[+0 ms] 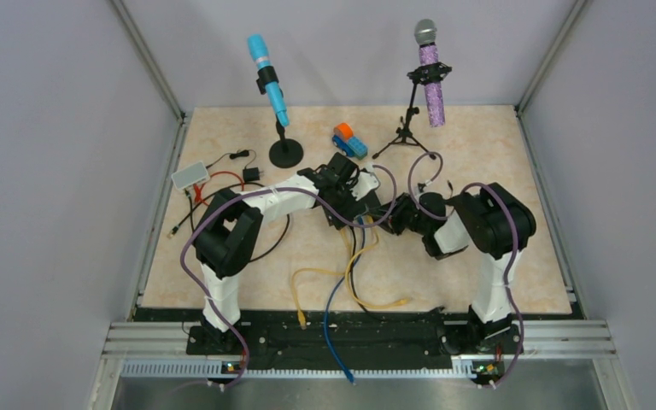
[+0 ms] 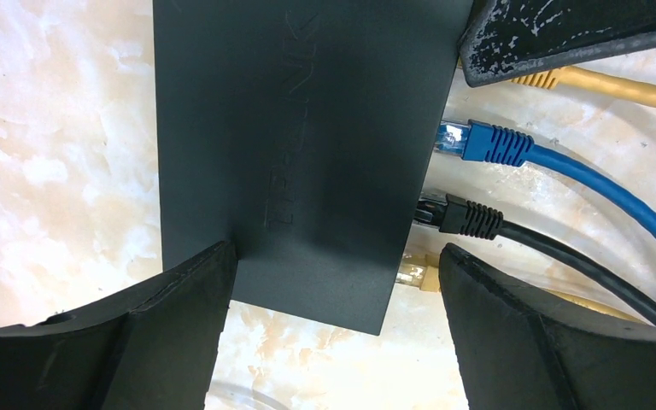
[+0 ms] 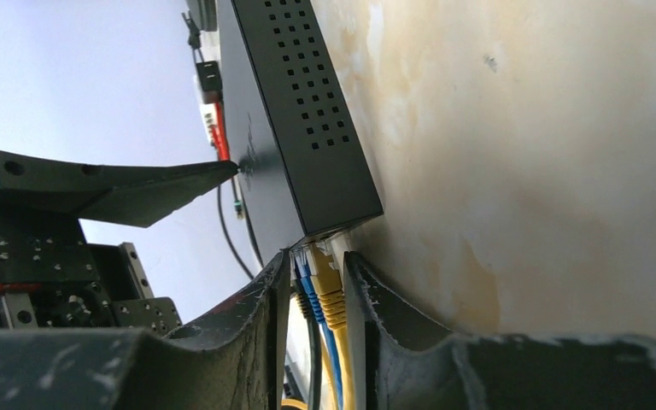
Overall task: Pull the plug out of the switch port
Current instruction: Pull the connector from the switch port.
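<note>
The black switch (image 2: 299, 128) lies flat on the table, with its vented side in the right wrist view (image 3: 307, 94). A blue plug (image 2: 487, 143), a black plug (image 2: 470, 218) and a yellow plug (image 2: 414, 275) sit in ports on its right edge. My left gripper (image 2: 337, 256) is open. Its left finger (image 2: 179, 307) rests on the switch's near end and its right finger (image 2: 512, 325) stands apart, past the port edge. My right gripper (image 3: 316, 256) is closing on another yellow plug (image 3: 329, 286) at the switch's port edge. In the top view both grippers (image 1: 350, 205) (image 1: 397, 215) meet at mid-table and hide the switch.
A blue microphone (image 1: 266, 73) on a round base and a purple microphone (image 1: 430, 77) on a tripod stand at the back. A toy car (image 1: 349, 141) sits between them. A white flat box (image 1: 190, 175) and a small black cube (image 1: 250, 174) lie at the left. Loose yellow (image 1: 350, 290) and blue (image 1: 333, 333) cables trail toward the front.
</note>
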Robot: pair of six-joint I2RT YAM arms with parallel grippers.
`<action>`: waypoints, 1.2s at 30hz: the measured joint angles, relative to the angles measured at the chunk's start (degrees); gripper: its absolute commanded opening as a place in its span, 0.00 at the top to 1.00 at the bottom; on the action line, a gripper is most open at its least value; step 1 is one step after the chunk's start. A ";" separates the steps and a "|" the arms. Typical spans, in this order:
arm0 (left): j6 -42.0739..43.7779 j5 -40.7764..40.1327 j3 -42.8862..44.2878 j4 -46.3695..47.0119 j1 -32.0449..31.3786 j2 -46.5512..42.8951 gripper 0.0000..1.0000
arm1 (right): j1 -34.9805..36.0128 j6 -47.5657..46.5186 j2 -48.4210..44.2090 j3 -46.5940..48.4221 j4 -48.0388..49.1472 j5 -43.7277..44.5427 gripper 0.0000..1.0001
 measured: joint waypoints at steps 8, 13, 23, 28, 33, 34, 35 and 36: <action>0.20 -0.04 0.00 0.02 -0.37 0.09 0.08 | 0.59 -4.98 -2.95 0.55 -6.23 1.79 0.89; 0.17 -0.07 0.00 0.02 -0.74 0.09 0.09 | 0.52 -4.70 -1.84 0.63 -4.44 1.11 0.91; -0.31 -2.16 0.07 0.07 -0.81 0.39 0.08 | 0.52 -5.42 -2.12 0.83 -5.51 1.01 1.00; -1.36 -5.25 1.27 -0.44 -0.90 1.57 0.09 | 0.52 -9.11 -4.07 1.92 -10.40 0.92 1.00; -2.43 -5.88 1.31 -0.55 -0.96 1.57 0.09 | 0.57 -13.07 -5.95 2.67 -14.75 1.09 1.00; -2.64 -6.03 1.31 -0.55 -0.96 1.57 0.09 | 0.57 -13.55 -6.38 2.64 -15.45 1.01 1.00; -2.84 -6.16 1.31 -0.52 -0.94 1.57 0.10 | 0.57 -14.23 -6.93 2.64 -16.33 1.05 1.00; -3.02 -6.34 1.31 -0.44 -0.94 1.57 0.11 | 0.57 -14.67 -7.21 2.64 -16.81 1.07 1.00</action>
